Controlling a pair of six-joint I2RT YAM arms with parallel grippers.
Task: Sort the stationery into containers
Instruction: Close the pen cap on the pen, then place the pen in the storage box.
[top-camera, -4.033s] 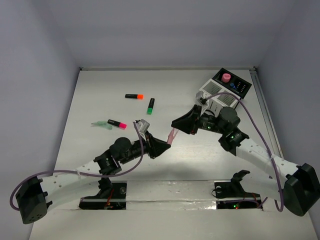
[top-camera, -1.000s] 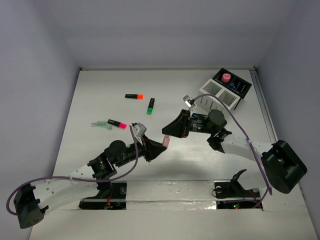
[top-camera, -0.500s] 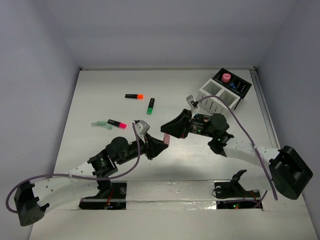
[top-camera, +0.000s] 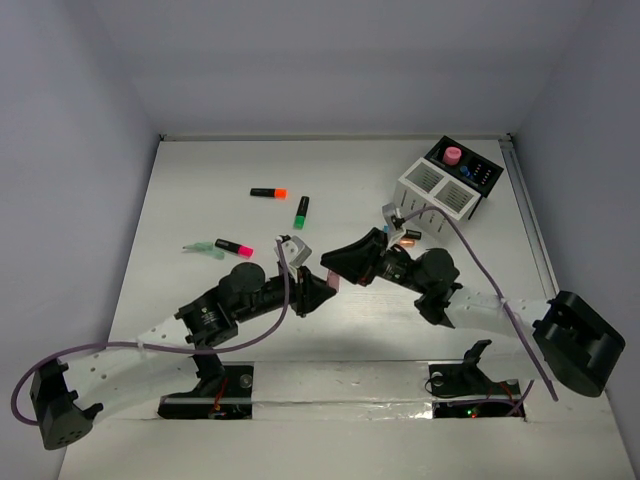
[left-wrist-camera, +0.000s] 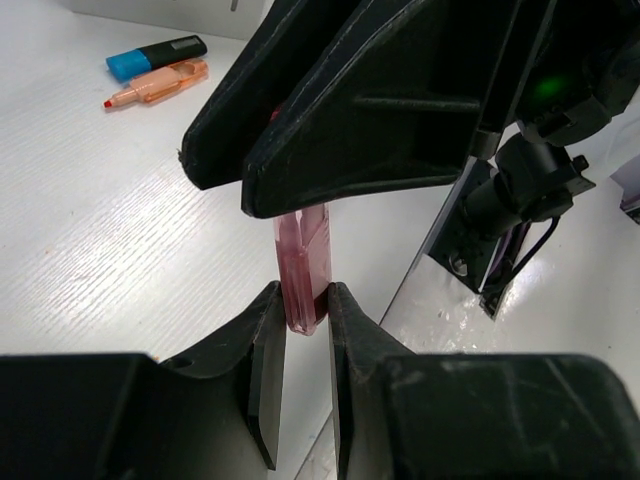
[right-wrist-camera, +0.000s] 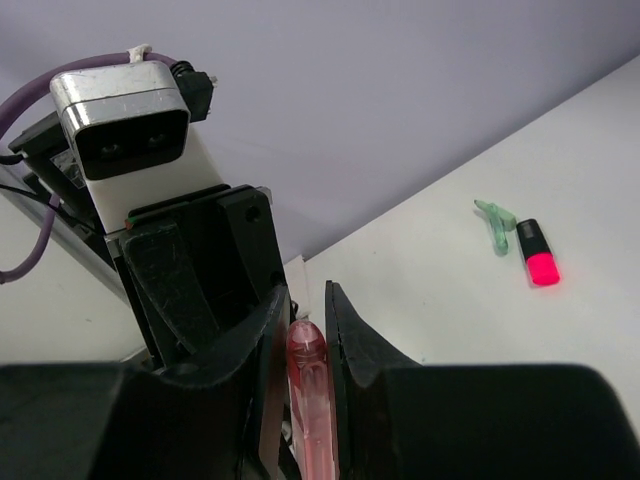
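Observation:
A translucent pink pen (top-camera: 334, 281) is held off the table between both grippers at the table's middle. My left gripper (top-camera: 322, 290) is shut on its lower end (left-wrist-camera: 305, 270). My right gripper (top-camera: 336, 267) faces it and is shut round the pen's rounded upper end (right-wrist-camera: 310, 400). The white slatted box (top-camera: 437, 188) joined to the black box (top-camera: 474, 172) stands at the back right. On the table lie an orange-capped highlighter (top-camera: 268, 193), a green-capped one (top-camera: 301, 212), a pink-capped one (top-camera: 233, 247) and a green T-shaped piece (top-camera: 200, 248).
A blue-capped highlighter (left-wrist-camera: 155, 57) and an orange pen (left-wrist-camera: 155, 83) lie just in front of the white box. A pink round item (top-camera: 453, 155) stands in the black box. The right wrist view shows the green piece (right-wrist-camera: 495, 225) and pink-capped highlighter (right-wrist-camera: 537, 255) beyond the left arm.
The two grippers have drawn together at the table's middle. The right gripper's jaws now enclose the upper end of the pink pen that the left gripper holds.

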